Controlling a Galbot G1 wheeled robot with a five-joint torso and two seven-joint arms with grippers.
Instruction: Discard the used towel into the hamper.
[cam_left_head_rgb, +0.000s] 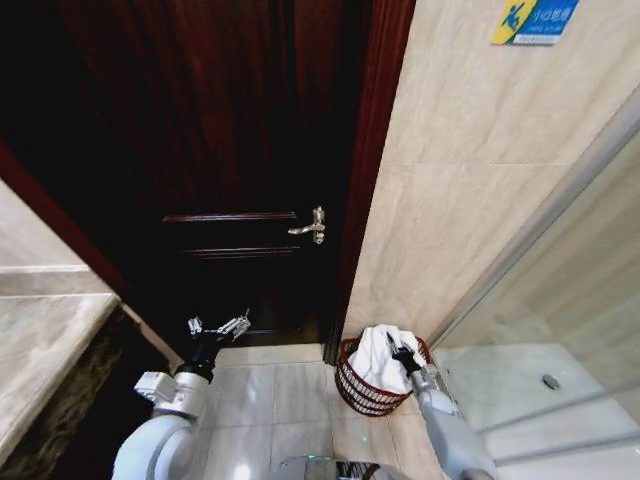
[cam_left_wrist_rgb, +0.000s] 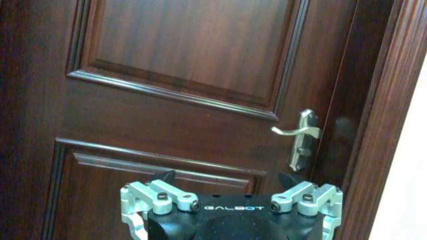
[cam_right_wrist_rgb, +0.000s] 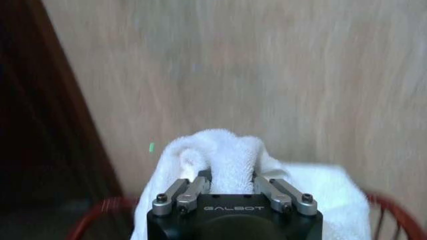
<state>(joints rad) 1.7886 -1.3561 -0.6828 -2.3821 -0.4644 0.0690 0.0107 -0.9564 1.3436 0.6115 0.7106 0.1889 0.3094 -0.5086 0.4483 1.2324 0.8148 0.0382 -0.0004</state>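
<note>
White towel (cam_right_wrist_rgb: 230, 160) in "GALBOT" right pincer (cam_right_wrist_rgb: 230, 182).

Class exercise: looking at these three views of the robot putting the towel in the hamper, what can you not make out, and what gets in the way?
- Hamper interior, head view: the towel covers it.
- Right gripper fingertips, right wrist view: buried in the towel's folds.
- Hamper body, right wrist view: cut off by the lower edge.
- Left gripper finger links, left wrist view: cut off by the lower edge.
</note>
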